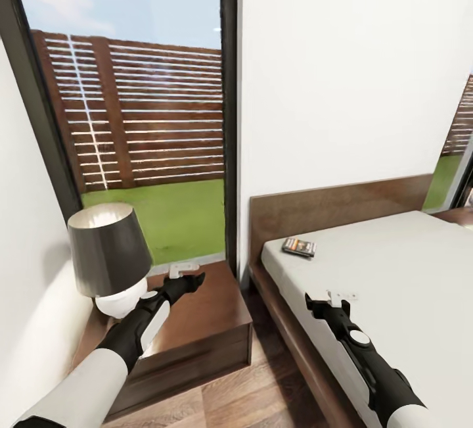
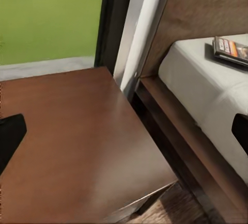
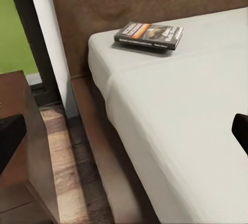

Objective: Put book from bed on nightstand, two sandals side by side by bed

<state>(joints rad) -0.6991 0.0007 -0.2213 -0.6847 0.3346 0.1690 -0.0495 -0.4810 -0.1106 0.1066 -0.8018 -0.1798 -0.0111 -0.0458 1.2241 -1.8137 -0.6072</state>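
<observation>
The upper left of the head view was taken up by a tall dark-framed window (image 1: pixel 125 106), through which a slatted fence (image 1: pixel 151 112) and grass (image 1: pixel 177 214) could be seen. A white wall (image 1: pixel 355 66) occupied the upper right. The bed (image 1: pixel 394 283) was spread across the lower right, its off-white mattress set in a dark wooden frame with a headboard (image 1: pixel 335 204) behind it. The nightstand (image 1: pixel 203 323) was placed at lower centre, just beside the bed and below the window, on the wood-plank floor (image 1: pixel 263 395). A lamp (image 1: pixel 110 258) with a dark shade was stood on the nightstand's left part.

The left gripper (image 1: pixel 184 273) was held above the nightstand's top, and the right gripper (image 1: pixel 338 298) was held over the near edge of the mattress. In each wrist view the dark fingertips were seen at opposite edges of the frame, so both claws were spread wide and nothing was held in either.

The book (image 1: pixel 299 247) was laid flat on the mattress near the headboard, at the corner closest to the nightstand, well apart from both grippers.
</observation>
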